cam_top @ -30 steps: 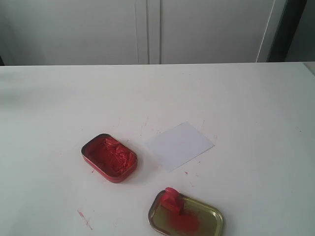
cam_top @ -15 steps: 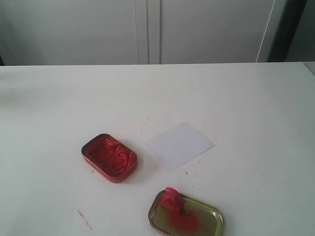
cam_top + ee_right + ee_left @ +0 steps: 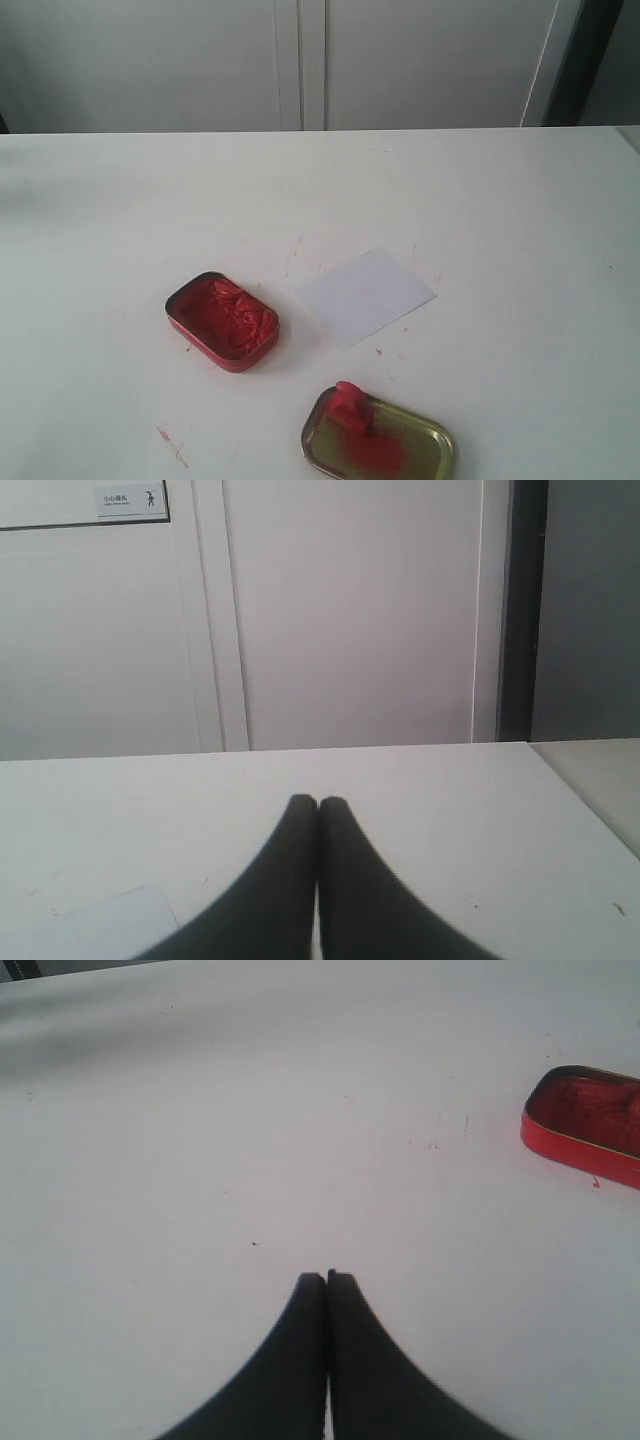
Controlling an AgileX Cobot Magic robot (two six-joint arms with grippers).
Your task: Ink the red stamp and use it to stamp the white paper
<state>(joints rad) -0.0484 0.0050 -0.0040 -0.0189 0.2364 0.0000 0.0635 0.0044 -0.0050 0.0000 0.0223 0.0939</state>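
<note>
The red stamp [image 3: 349, 405] rests on the far left part of the gold tin lid [image 3: 425, 440] near the table's front edge. The white paper [image 3: 366, 296] lies flat at the table's middle; I see no imprint on it, and a corner of the paper [image 3: 95, 920] shows in the right wrist view. The open red ink tin [image 3: 222, 321] sits left of the paper, and the ink tin [image 3: 590, 1123] also shows in the left wrist view. My left gripper [image 3: 327, 1278] is shut and empty over bare table. My right gripper [image 3: 318, 802] is shut and empty. Neither arm shows in the exterior view.
Red smears mark the white table [image 3: 500, 220] near the front left, as a red streak [image 3: 172, 446], and around the paper. White cabinet doors [image 3: 300, 60] stand behind the table's far edge. The table's right edge [image 3: 570, 790] shows in the right wrist view.
</note>
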